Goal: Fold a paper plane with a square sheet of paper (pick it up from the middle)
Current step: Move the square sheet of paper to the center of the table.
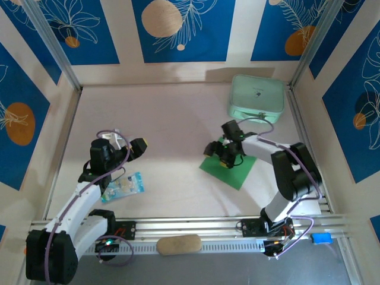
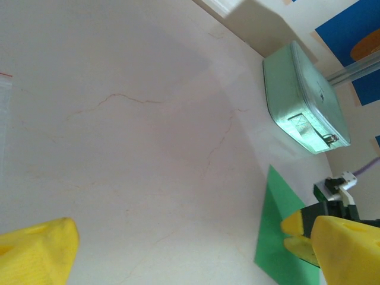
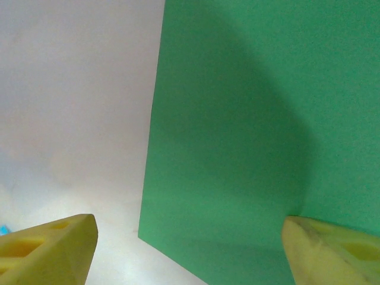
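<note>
Square sheet of paper [image 1: 233,168]: bright green, lying flat and unfolded on the table [image 1: 172,119], right of the middle, set cornerwise to the table's edges.
Right gripper [image 1: 222,154]: it hangs over the sheet's left part with its fingers spread wide and nothing between them.
Right wrist view: one yellow fingertip [image 3: 332,249] sits over the green sheet [image 3: 249,119] and the other over bare table past the sheet's straight edge; I cannot tell whether either touches the paper.
Left gripper [image 1: 126,142]: on the left side of the table, well apart from the sheet, fingers spread and holding nothing.
Left wrist view: its two yellow fingers [image 2: 35,252] stand far apart over bare table, with the sheet [image 2: 276,237] off to the right.
Mint-green case [image 1: 256,97]: closed, at the far right, just beyond the sheet.
Clear packet [image 1: 123,186]: blue print, flat on the table near the left arm.
</note>
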Motion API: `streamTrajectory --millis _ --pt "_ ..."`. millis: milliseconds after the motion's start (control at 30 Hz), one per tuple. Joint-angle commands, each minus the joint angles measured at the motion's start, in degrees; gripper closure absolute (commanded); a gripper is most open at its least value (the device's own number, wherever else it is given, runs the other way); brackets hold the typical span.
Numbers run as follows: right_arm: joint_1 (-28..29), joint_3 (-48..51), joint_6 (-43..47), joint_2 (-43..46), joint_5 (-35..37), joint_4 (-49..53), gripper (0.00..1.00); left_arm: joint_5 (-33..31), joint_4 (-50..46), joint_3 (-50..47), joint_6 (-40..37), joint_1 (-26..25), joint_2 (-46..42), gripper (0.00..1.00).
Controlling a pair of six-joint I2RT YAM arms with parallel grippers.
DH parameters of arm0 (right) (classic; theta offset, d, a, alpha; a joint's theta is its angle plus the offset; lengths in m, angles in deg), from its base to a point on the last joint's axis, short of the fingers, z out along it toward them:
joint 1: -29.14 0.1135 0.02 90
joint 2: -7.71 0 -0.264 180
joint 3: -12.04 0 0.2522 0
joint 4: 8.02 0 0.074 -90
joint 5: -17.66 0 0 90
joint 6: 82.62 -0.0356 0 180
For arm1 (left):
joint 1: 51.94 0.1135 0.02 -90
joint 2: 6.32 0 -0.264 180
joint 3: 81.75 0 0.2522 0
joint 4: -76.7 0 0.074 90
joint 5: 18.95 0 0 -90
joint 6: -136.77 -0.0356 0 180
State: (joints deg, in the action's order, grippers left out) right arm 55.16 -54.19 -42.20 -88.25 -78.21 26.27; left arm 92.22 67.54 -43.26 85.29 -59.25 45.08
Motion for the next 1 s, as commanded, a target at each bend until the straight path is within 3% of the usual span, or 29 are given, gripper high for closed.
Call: streamTrajectory --millis 0,133,233,367,500,633,967 --pt "7.3 -4.1 -2.2 -5.5 -3.0 0.6 0.18 0.5 -1.8 1.9 -0.7 -0.3 -1.2 0.0" --pt "12.3 -9.7 0.5 -6.7 -3.0 0.9 0.2 0.6 -3.4 2.2 -1.1 -0.3 -2.1 0.0" --pt "12.2 -10.9 2.6 -4.1 -1.2 2.5 0.2 0.7 -4.4 2.3 -1.3 -0.3 -2.9 0.0" --pt "7.1 -6.4 3.3 1.0 2.0 3.5 0.19 1.9 -4.3 2.2 -0.5 -0.3 -2.7 0.0" --pt "0.2 1.0 2.0 3.6 -3.2 -1.7 0.2 5.0 -1.2 1.8 1.8 -0.7 -1.0 0.0" --pt "-2.1 3.7 3.3 3.8 -5.0 -3.3 0.21 6.2 -0.2 2.6 1.9 -2.4 1.8 0.0" --pt "3.1 2.6 3.0 -2.5 -6.5 -4.6 0.21 3.9 -1.1 7.2 -1.0 -10.2 8.8 0.0"
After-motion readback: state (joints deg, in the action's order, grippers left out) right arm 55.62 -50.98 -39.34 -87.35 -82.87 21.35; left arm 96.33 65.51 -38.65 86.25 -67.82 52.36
